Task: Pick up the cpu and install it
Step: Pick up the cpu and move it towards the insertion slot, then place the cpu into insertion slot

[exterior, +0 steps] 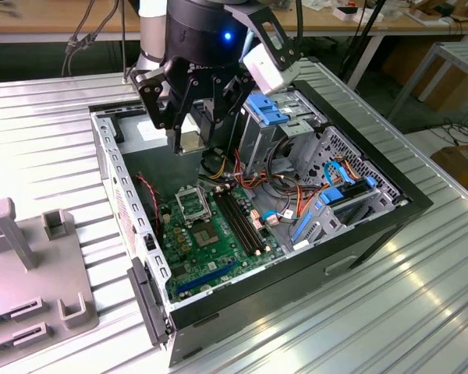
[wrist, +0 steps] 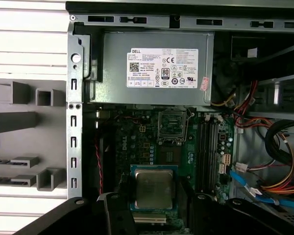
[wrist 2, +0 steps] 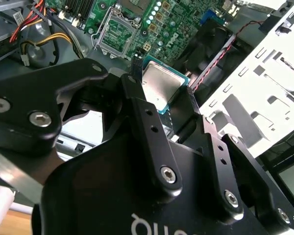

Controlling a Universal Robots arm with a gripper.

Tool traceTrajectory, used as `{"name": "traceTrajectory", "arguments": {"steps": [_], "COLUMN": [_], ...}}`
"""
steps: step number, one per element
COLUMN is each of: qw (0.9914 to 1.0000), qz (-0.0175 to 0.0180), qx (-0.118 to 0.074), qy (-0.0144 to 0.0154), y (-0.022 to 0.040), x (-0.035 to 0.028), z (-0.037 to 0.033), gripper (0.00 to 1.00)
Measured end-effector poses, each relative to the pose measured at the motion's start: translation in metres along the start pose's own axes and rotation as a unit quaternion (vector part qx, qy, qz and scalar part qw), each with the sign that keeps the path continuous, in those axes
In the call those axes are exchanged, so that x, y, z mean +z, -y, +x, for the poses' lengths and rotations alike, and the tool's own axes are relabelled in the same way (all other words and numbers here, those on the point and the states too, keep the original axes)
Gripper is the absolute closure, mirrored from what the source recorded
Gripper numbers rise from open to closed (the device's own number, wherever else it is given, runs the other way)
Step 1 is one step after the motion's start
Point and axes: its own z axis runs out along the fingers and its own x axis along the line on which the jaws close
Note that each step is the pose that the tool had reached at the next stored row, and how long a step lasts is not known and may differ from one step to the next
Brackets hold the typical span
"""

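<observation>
My gripper [exterior: 191, 146] is shut on the cpu [exterior: 192, 141], a small flat square chip with a pale silver top and a thin teal rim. It hangs inside the open computer case, above the green motherboard [exterior: 218, 249]. In both wrist views the cpu [wrist 2: 161, 88] [wrist: 154, 188] sits between the two black fingers [wrist 2: 146, 115]. The silver-framed empty socket [exterior: 191, 204] [wrist: 172, 124] [wrist 2: 115, 35] lies below the chip and a little nearer the exterior camera.
A grey power supply [wrist: 157, 63] fills the far end of the case. Memory slots [exterior: 242, 218], loose coloured cables [exterior: 285, 183] and a drive cage with blue latches [exterior: 265, 109] lie toward the exterior view's right. The perforated case wall [exterior: 117, 179] and a grey fixture plate [exterior: 31, 265] stand at the left.
</observation>
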Motion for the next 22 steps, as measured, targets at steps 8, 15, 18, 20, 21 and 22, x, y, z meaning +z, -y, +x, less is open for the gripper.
{"name": "traceTrajectory", "arguments": {"steps": [8,15,18,20,21,22], "qw": [1.00000,1.00000,1.00000,1.00000,1.00000,1.00000], "qz": [0.0000,0.0000,0.0000,0.0000,0.0000,0.0000], "qx": [0.000,0.000,0.000,0.000,0.000,0.000], "qy": [0.0000,0.0000,0.0000,0.0000,0.0000,0.0000], "y": [0.0004,0.0011,0.0017,0.0021,0.0023,0.0025], "x": [-0.0001,-0.0001,-0.0001,-0.0001,-0.0001,-0.0001], "z": [-0.0128,-0.0137,-0.0137,-0.0137,-0.0137,-0.0137], "gripper": [0.53,0.53,0.53,0.53,0.53,0.53]}}
